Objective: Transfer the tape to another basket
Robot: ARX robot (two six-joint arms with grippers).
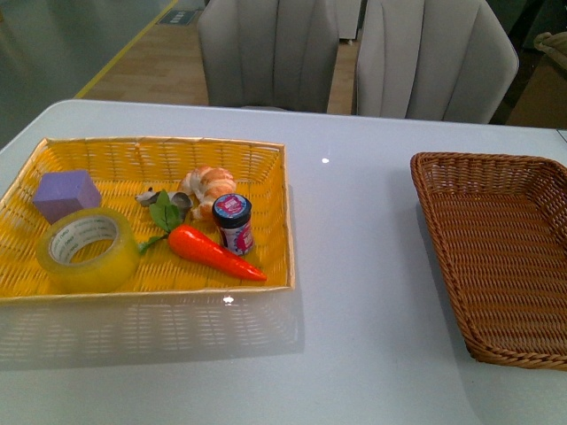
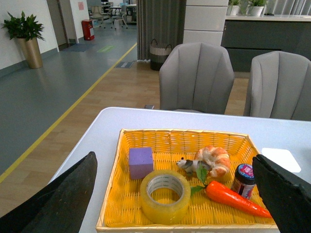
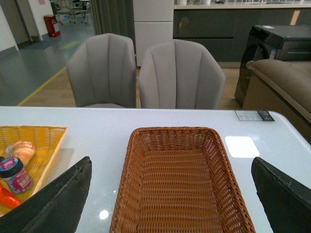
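The tape point(image 1: 87, 250), a yellowish roll with a white core, lies flat in the near left part of the yellow basket point(image 1: 266, 155). It also shows in the left wrist view point(image 2: 165, 196). The brown wicker basket point(image 1: 425, 168) stands empty on the right of the table, and shows in the right wrist view point(image 3: 127, 160). My left gripper point(image 2: 172, 208) is open, raised above and short of the tape. My right gripper point(image 3: 172, 208) is open, raised over the brown basket's near end. Neither gripper shows in the front view.
The yellow basket also holds a purple block point(image 1: 66, 194), a croissant point(image 1: 207, 188), a small jar point(image 1: 234, 223), a toy carrot point(image 1: 213, 251) and a small panda figure point(image 2: 187, 165). Two grey chairs point(image 1: 354, 53) stand behind the white table point(image 1: 354, 266).
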